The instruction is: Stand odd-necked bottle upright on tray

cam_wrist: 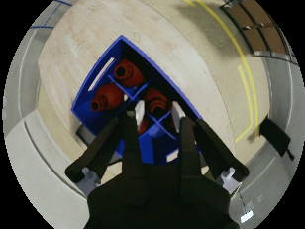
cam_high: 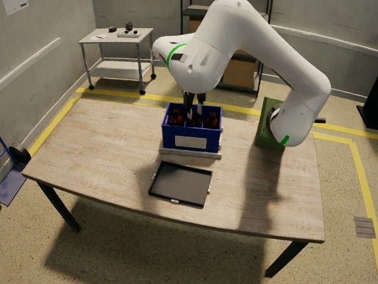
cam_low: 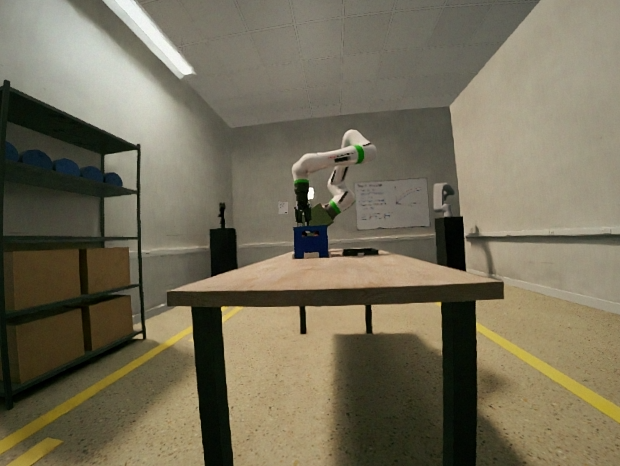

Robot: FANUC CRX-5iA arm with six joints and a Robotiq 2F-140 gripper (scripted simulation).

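Observation:
The blue crate (cam_high: 168,138) (cam_low: 310,245) (cam_wrist: 84,114) stands on the table and holds five red-brown bottles. In the top view a back-left bottle (cam_high: 176,114), a front-left bottle (cam_high: 173,121) and a right bottle (cam_high: 211,120) show clearly; two middle ones are partly hidden by the fingers. My gripper (cam_high: 194,115) (cam_low: 302,223) (cam_wrist: 157,107) points down into the crate, its fingertips on either side of the back-middle bottle (cam_wrist: 157,102), with gaps visible beside the neck. It is open and holds nothing. The black tray (cam_high: 183,183) (cam_low: 359,252) bears no bottle. Neck differences cannot be told.
A pale strip (cam_high: 189,152) lies along the crate's front, between crate and tray. Small pale blocks, such as one (cam_high: 174,201) at the front, sit at the tray's edges. Crate walls and dividers stand close around the fingers. The green robot base (cam_high: 269,122) is to the right.

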